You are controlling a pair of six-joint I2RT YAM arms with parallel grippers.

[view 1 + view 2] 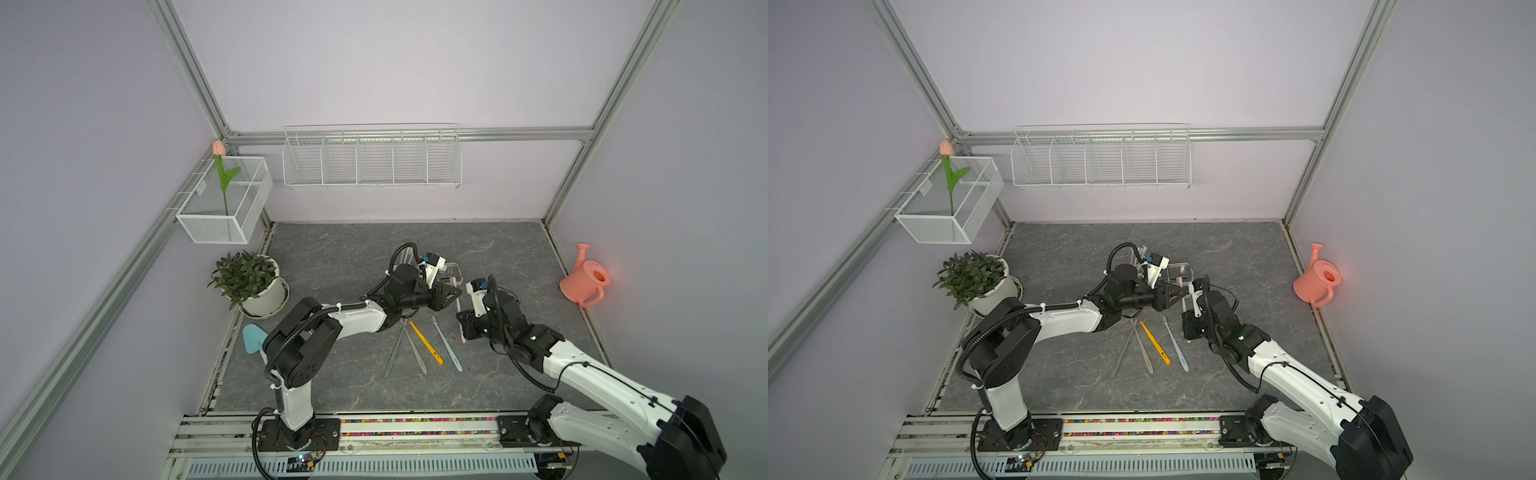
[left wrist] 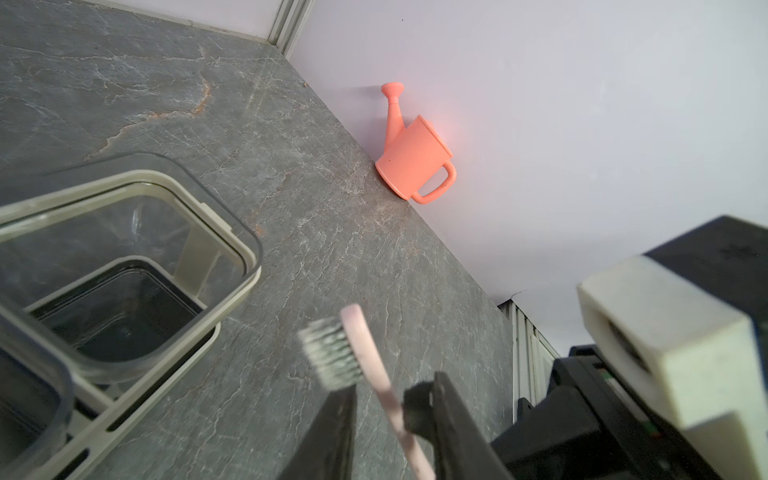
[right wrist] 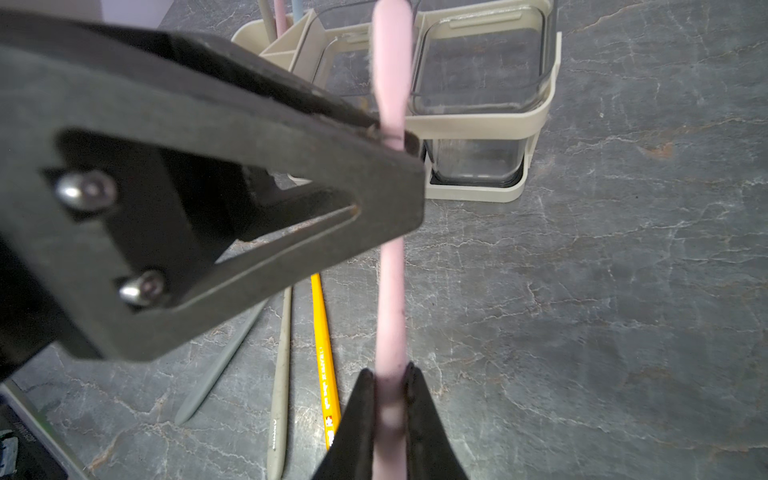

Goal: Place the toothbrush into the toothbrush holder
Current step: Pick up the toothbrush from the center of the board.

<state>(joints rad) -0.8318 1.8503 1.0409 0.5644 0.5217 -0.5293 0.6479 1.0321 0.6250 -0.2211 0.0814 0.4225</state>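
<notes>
Right gripper [image 3: 388, 372] clamped on pink toothbrush [image 3: 390, 291] handle, arm stretched forward; left gripper [image 2: 382, 392] reaching across, jaws apart astride neck.

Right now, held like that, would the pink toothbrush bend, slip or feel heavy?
Probably stiff: the pink toothbrush runs straight though the right gripper pinches only its handle end. Likely light, being so thin. Its smooth, narrow handle could swivel in that grip; the left gripper sits around its neck, jaws not quite closed.
</notes>
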